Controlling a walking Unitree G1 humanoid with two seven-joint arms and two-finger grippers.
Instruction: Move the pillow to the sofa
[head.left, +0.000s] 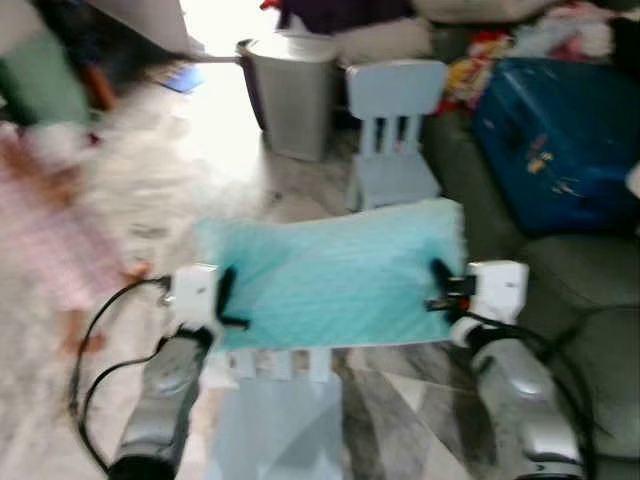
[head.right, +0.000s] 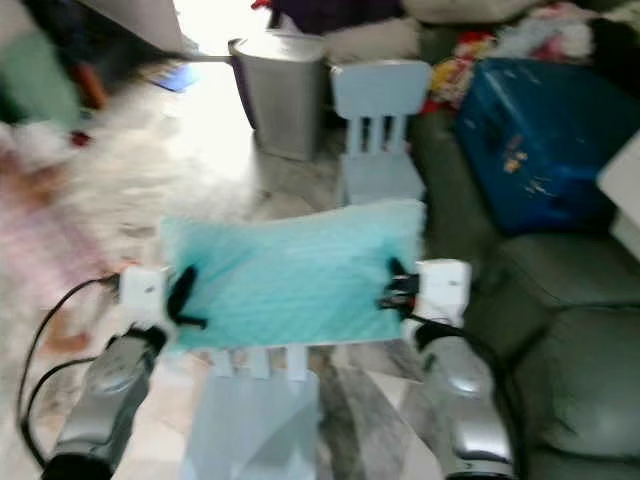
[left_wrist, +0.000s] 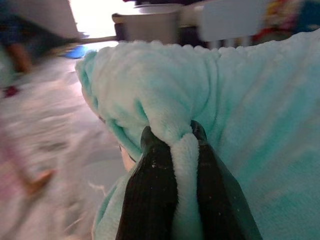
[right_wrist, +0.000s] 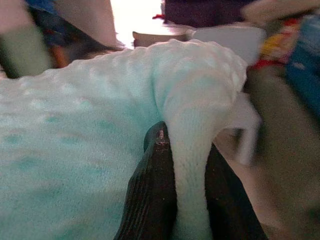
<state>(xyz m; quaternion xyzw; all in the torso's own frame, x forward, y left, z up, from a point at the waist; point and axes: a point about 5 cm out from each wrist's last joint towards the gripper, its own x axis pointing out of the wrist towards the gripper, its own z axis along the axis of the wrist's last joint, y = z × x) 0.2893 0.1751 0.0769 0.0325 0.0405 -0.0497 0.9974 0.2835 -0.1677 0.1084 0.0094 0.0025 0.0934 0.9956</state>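
A grey bin (head.left: 292, 92) stands on the floor beside a pale blue child's chair (head.left: 393, 130); its contents cannot be made out. The turquoise pillow (head.left: 330, 275) hangs stretched between both arms, left gripper (left_wrist: 172, 145) pinching one end fold, right gripper (right_wrist: 184, 142) clenched on the other, beside the green sofa (head.left: 575, 290).

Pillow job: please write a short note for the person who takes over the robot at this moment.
Left gripper: fingers shut on the pillow's left edge.
Right gripper: fingers shut on its right edge.
Pillow: held up between both arms, above a small light-blue chair.
Sofa: on the robot's right, grey-green, with a blue suitcase on it.
Done: pillow gripped and lifted.
Left: turn right, lay the pillow on a bare sofa cushion, open both grippers.
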